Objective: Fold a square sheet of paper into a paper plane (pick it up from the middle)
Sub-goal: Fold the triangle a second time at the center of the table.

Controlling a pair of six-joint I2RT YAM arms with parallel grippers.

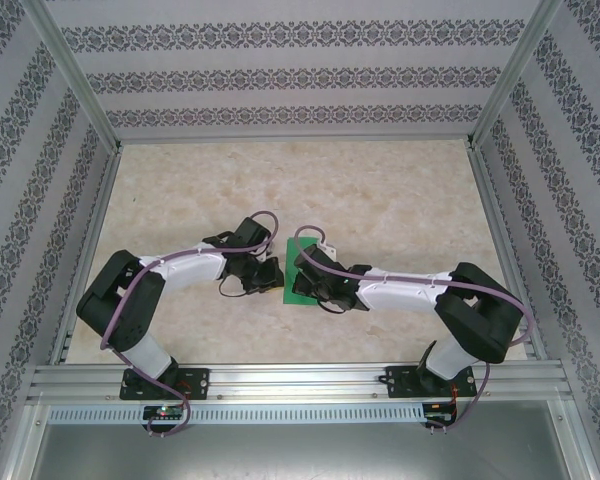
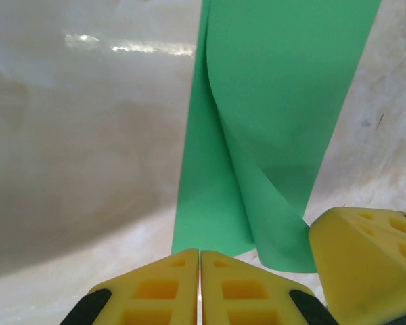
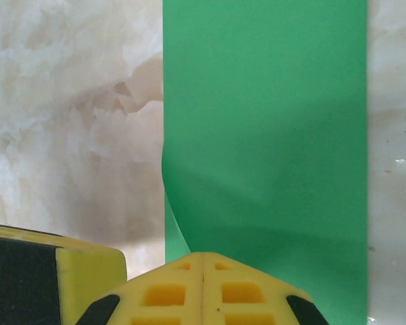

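Both pairs shut tight: my left fingers (image 2: 166, 288) clasp nothing, and my right fingers (image 3: 240, 291), bottom centre, meet the half-folded green sheet (image 3: 271, 122), which stretches from them to the frame's top.

We see a pale, marbled beige table (image 1: 380, 190) with a glossy top; in the left wrist view it (image 2: 74, 135) catches a bright streak of light, and a few small dark marks (image 2: 372, 123) sit on it. In the right wrist view its veining (image 3: 68, 101) is clear. Walls with grey ornamental bands (image 1: 290, 75) enclose it at the back and both sides. Slanted aluminium posts (image 1: 75, 75) rise at the corners. A metal rail (image 1: 300, 378) runs along the near edge, with a slotted strip (image 1: 300, 412) just below it.
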